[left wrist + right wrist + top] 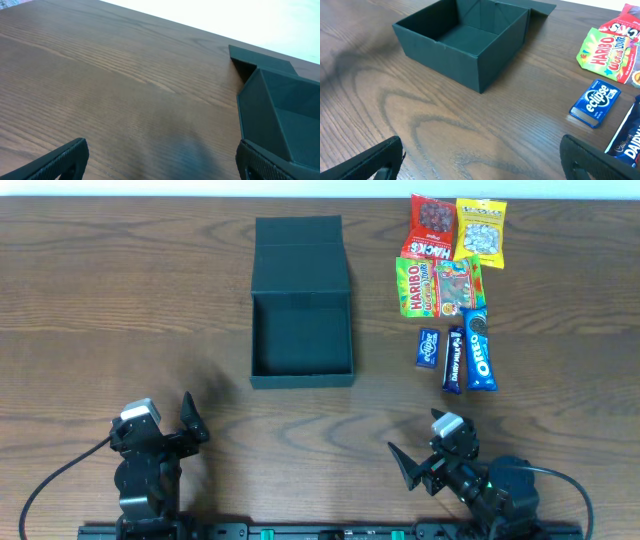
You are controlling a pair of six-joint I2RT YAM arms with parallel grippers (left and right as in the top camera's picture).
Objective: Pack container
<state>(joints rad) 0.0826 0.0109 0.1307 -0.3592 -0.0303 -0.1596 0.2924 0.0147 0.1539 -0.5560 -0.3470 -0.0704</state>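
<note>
1. Container (301, 340): mid-surface (120, 300), lid flap open, lying flat on far side.
2. To its right, apart: Hacks bag (432, 230), yellow bag (481, 230), Haribo worms (438, 286), Eclipse mints (428, 348), Dairy Milk bar (455, 360), Oreo pack (480, 350).
3. I see left jaws spread wide, nothing betw. them, at near edge.
4. Right jaws also wide apart, gripping nothing, near edge below snacks.

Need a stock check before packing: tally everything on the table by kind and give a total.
Candy bags: 3 (Hacks bag, yellow bag, Haribo bag)
Eclipse box: 1
Dairy Milk bar: 1
Oreo pack: 1
Container: 1, open and empty
Total: 7
</note>
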